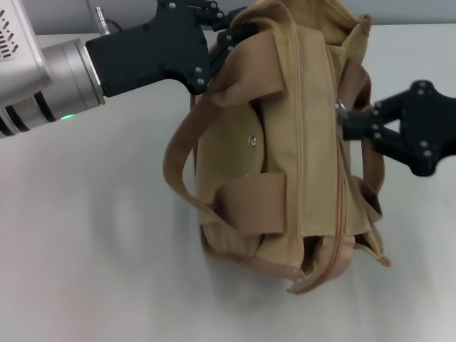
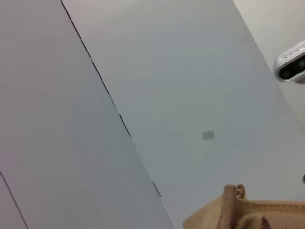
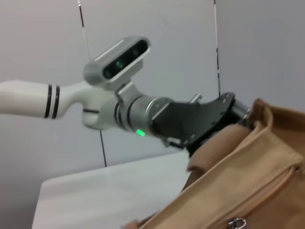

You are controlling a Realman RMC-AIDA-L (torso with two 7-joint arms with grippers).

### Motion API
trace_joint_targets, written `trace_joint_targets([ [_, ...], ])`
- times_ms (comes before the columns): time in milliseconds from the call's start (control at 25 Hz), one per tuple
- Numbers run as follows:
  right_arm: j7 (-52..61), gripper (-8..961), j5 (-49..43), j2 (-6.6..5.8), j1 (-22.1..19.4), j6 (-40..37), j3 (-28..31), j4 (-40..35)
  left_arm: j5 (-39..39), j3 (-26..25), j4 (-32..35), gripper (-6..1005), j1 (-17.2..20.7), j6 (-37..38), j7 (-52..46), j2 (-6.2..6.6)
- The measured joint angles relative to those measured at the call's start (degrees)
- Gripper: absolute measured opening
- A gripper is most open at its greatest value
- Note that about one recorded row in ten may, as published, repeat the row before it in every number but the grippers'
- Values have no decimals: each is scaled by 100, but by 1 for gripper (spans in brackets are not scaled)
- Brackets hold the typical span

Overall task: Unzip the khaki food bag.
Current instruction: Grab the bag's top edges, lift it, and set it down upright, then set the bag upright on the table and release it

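Head view: slumped khaki food bag (image 1: 299, 142), left end effector (image 1: 231, 35) pinching its far end, right end effector (image 1: 347, 121) pinching its zipper pull (image 1: 341, 110).

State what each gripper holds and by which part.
Left gripper grips the boxy tan canvas bag at its far top corner. Right gripper pinches the metal zipper pull on the bag's top.

Khaki food bag (image 1: 313, 142) showing matt woven canvas, webbing handles (image 1: 249, 203) and a shiny metal snap (image 1: 253, 142); left gripper (image 1: 231, 35) appearing matt black plastic; table (image 1: 85, 249) looking smooth, pale.
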Motion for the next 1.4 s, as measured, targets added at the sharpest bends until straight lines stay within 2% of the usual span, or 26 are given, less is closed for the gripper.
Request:
trace_joint_targets([
  [160, 69, -2, -201, 10, -76, -231, 60, -145, -3, 0, -25, 123, -29, -24, 32, 0],
  [200, 69, -2, -374, 9, -87, -538, 154, -160, -11, 0, -41, 123, -44, -45, 43, 0],
  [480, 44, -3, -1121, 1, -90, -1364, 338, -294, -64, 2, -121, 127, -124, -117, 47, 0],
  [600, 40, -3, -1375, 11, -111, -1448, 342, -286, -76, 26, -123, 129, -161, -148, 48, 1],
  [720, 94, -3, -1323, 10, -103, -1439, 466, -182, -87, 44, -123, 131, -173, -153, 48, 1],
  [760, 175, -3, -1215, 6, -88, -1435, 618, -115, -90, 52, -123, 132, -177, -154, 48, 1],
  [800, 328, -3, -896, 1, -75, -1425, 1009, 5, -92, 68, -128, 132, -182, -154, 48, 2],
  [840, 328, -3, -896, 1, -75, -1425, 1009, 5, -92, 68, -128, 133, -182, -154, 48, 2],
  [920, 476, -3, -542, 0, -93, -1397, 1373, 69, -92, 72, -129, 134, -185, -153, 48, 1],
  [1000, 629, 19, -209, -49, -132, -1375, 1899, 144, -105, 76, -129, 136, -182, -142, 48, 0],
  [1160, 418, 64, -246, -83, -314, -1368, 2117, 132, -136, 79, -130, 138, -175, -123, 50, 0],
  [1200, -29, 108, -410, -59, -523, -1421, 2104, 37, -143, 79, -130, 139, -172, -116, 53, 0],
  [1240, -29, 152, -410, -59, -523, -1421, 2104, 37, -143, 79, -130, 139, -172, -116, 53, 0],
  [1360, -1081, 284, -821, 40, -868, -1641, 2076, 3, -148, 80, -130, 141, -162, -133, 60, 0],
  [1400, -1622, 360, -1007, 65, -1034, -1684, 2039, 271, -156, 80, -140, 142, -160, -137, 62, 0],
])
